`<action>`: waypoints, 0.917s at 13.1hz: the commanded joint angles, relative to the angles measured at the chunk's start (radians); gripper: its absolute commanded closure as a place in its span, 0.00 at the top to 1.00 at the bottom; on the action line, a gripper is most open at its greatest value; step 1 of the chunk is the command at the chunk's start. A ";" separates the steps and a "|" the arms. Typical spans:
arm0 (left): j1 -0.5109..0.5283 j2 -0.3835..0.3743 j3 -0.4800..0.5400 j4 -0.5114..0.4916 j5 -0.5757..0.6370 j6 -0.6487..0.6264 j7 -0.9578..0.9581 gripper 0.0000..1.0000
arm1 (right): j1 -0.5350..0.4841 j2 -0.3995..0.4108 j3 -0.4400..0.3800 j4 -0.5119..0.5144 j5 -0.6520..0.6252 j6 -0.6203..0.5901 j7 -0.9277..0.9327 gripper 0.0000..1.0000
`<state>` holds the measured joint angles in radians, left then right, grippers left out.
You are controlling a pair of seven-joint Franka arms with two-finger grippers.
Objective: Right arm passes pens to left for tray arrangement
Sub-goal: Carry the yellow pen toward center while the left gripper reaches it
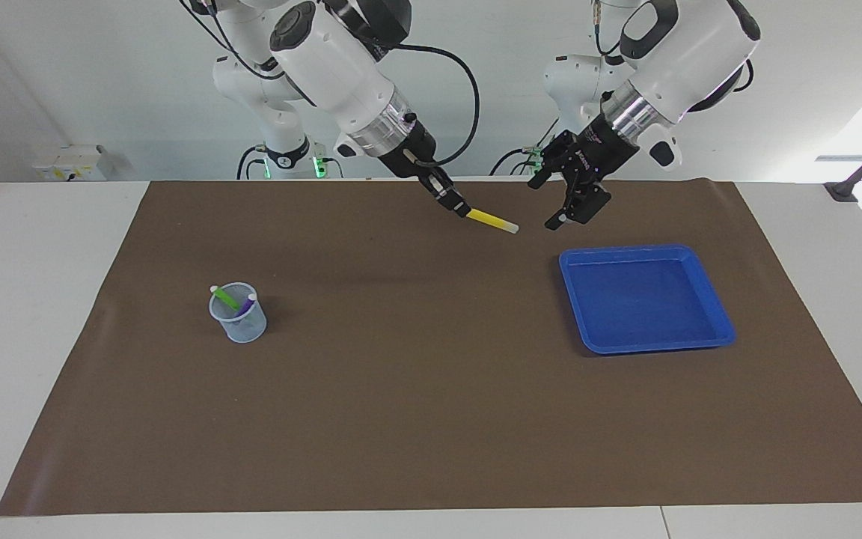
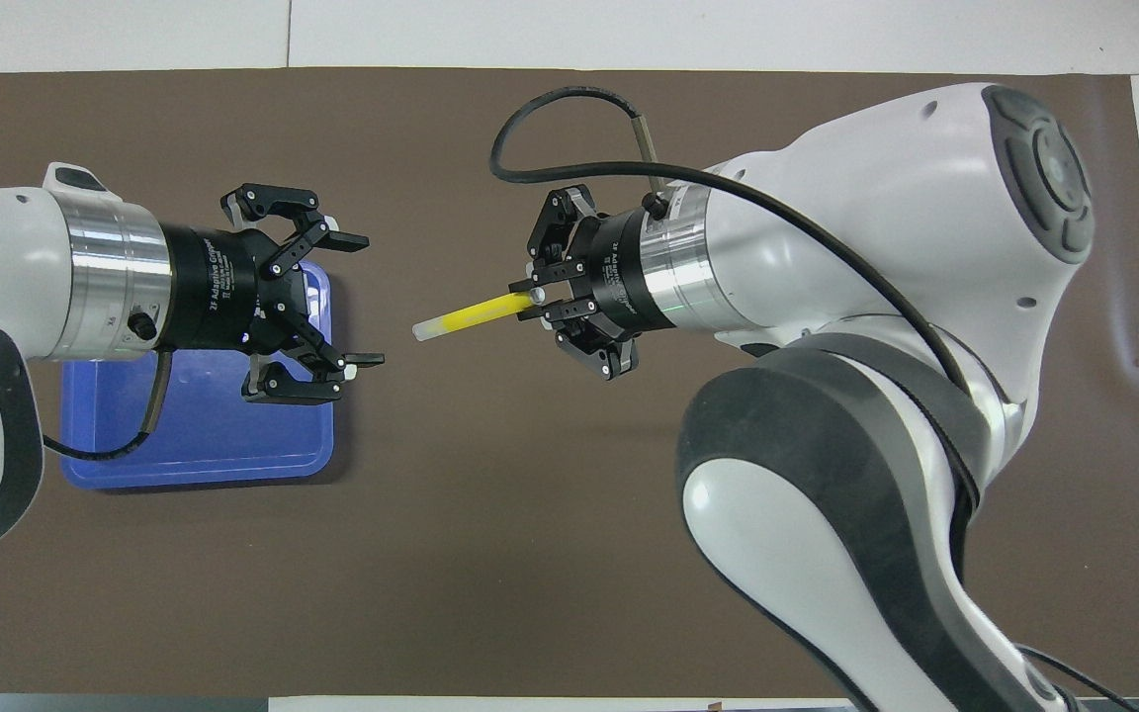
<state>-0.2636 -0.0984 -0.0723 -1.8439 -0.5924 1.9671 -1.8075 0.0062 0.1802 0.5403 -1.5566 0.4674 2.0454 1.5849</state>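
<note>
My right gripper (image 2: 537, 302) clamps the yellow pen (image 2: 466, 314) by one end; its whitish tip points at my left gripper (image 2: 360, 300), jaws wide, apart.

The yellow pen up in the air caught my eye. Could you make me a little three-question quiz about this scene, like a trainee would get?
1. True or false: the left gripper already grips the yellow pen.
2. Which pens stand in the mesh cup?
A) green and purple
B) yellow and purple
C) none
3. Fill in: the blue tray holds ___ pens.

Key
1. False. The right gripper is shut on the pen, held over the brown mat; the left gripper is open, with a gap to the pen's whitish tip.
2. A: the green pen and the purple pen.
3. No.
</note>
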 commanded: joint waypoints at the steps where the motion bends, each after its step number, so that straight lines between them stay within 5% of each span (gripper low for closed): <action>1: -0.046 -0.040 0.012 -0.081 -0.024 0.085 -0.030 0.99 | 0.000 0.008 0.021 0.020 -0.015 -0.014 0.018 0.00; 9: -0.124 -0.041 0.014 -0.109 -0.024 0.118 -0.119 0.99 | 0.003 0.004 0.052 0.020 -0.023 -0.025 0.018 0.00; 12: -0.123 -0.041 0.016 -0.109 -0.023 0.101 -0.119 0.91 | 0.005 0.004 0.053 0.020 -0.029 -0.018 0.017 0.00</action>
<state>-0.3731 -0.1051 -0.0719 -1.9149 -0.6036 2.0662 -1.9139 0.0114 0.1801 0.5846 -1.5527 0.4623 2.0353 1.5849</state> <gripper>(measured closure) 0.040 0.833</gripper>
